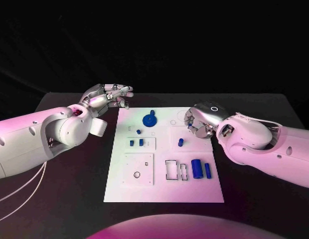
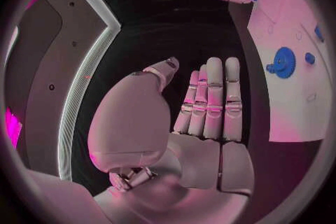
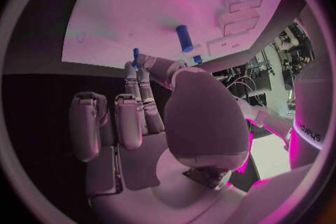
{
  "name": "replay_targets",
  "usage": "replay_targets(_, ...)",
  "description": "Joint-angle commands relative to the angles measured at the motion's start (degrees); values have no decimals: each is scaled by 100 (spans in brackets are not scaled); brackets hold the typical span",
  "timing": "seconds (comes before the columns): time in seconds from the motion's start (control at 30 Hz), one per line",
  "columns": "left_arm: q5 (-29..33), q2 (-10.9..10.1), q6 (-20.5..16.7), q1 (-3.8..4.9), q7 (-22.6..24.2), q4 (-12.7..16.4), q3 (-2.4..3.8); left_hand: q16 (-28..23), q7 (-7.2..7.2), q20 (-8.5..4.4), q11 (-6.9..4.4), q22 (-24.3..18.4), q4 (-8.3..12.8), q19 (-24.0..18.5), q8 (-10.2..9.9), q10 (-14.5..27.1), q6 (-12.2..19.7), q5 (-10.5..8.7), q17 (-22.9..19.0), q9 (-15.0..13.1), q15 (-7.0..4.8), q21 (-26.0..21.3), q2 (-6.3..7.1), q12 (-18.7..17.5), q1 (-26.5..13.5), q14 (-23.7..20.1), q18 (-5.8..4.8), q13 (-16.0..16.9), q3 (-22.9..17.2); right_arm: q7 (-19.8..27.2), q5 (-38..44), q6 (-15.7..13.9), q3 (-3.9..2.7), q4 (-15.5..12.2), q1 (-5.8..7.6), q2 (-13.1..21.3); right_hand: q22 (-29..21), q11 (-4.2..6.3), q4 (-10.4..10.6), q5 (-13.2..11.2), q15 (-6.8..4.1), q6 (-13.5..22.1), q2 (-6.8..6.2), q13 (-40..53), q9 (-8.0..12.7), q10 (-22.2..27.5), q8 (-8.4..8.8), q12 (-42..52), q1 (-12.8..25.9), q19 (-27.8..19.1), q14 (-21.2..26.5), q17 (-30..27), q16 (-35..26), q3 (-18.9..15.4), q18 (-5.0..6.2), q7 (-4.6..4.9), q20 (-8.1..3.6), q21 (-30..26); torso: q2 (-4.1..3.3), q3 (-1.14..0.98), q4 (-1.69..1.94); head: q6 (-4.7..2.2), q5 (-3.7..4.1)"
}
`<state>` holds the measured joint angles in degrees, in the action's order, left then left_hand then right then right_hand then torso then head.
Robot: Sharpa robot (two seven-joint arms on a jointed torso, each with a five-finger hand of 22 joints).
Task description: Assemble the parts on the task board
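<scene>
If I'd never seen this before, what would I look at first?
Probably the white task board in the middle of the black table, dotted with small blue parts, like the round blue gear near its far end. Then the two shiny silver hands: the left hand hovers open beside the board's far left corner, and the right hand is at the board's right edge, pinching a tiny blue pin in its fingertips.
</scene>
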<state>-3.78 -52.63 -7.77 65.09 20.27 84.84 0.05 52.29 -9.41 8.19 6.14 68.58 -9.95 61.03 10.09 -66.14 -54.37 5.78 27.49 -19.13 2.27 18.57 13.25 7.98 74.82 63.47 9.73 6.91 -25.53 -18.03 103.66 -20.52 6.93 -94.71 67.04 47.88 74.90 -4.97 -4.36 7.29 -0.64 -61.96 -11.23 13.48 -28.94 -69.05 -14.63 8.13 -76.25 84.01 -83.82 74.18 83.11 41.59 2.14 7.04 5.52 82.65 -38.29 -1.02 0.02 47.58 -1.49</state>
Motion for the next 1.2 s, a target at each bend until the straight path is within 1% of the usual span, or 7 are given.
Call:
replay_targets(0.03,16,24,114,5,15,-8,5,-24,-2,8,-7,-5,8,33,32,37,22,22,-5,-6,-6,-34,-49,-39,14,-43,55,7,38,10,-197,-237,-16,-192,6,45,1295,176,-4,17,-39,-44,65,55,-5,-221,-27,13,-42,245,-282,9,14,35,-49,-7,-40,30,1,5,5,5,-15)
replay_targets(0.3,18,80,133,3,11,-53,5,-29,-7,11,-1,-13,5,36,31,54,31,23,-7,-7,-1,-47,-54,-46,12,-47,53,5,50,102,-388,-347,-30,-631,-17,-96,1296,178,-12,14,-40,-47,65,58,-9,-227,-29,8,-42,247,-280,-3,9,45,-50,-9,-41,34,8,1,7,52,-178)
replay_targets(0.47,20,138,143,2,13,-103,5,-29,-7,11,-1,-13,5,36,31,54,31,23,-7,-7,-1,-47,-54,-46,12,-47,53,5,50,168,-411,-335,-27,-770,-140,-378,1292,178,-16,14,-41,-47,69,59,-11,-228,-28,4,-42,241,-276,-23,0,53,-47,-9,-43,21,13,12,9,82,-318)
replay_targets(0.67,22,228,150,2,13,-176,5,-33,-10,14,4,-21,3,39,32,73,37,24,-8,-8,3,-59,-61,-54,12,-51,52,3,61,251,-403,-320,-5,-702,-420,-704,1292,177,-19,14,-41,-44,73,60,-13,-228,-26,0,-41,241,-276,-23,0,60,-47,-8,-43,22,8,21,18,108,-447)
replay_targets(0.87,22,286,155,3,11,-208,4,-34,-10,14,5,-23,2,40,35,77,36,25,-9,-9,4,-62,-65,-56,12,-52,52,3,63,317,-406,-330,10,-609,-674,-910,1290,174,-26,15,-40,-34,77,61,-15,-222,-20,-12,-37,238,-276,-27,-2,73,-45,-5,-45,16,-6,13,2,165,-602)
replay_targets(1.07,22,317,163,3,6,-225,4,-36,-10,15,6,-25,2,41,36,83,36,25,-9,-10,6,-66,-67,-58,13,-54,51,3,67,346,-406,-340,16,-532,-810,-1033,1291,173,-29,15,-40,-31,79,62,-16,-220,-19,-17,-36,240,-275,-30,-3,77,-46,-4,-45,19,-3,12,0,240,-742)
replay_targets(1.2,22,324,168,3,1,-234,4,-36,-10,15,6,-25,2,41,36,83,36,25,-9,-10,6,-66,-67,-58,13,-54,51,3,67,359,-406,-353,18,-487,-848,-1077,1291,173,-29,15,-40,-31,79,62,-16,-220,-19,-17,-36,240,-275,-30,-3,77,-46,-4,-45,19,-3,11,10,242,-839)
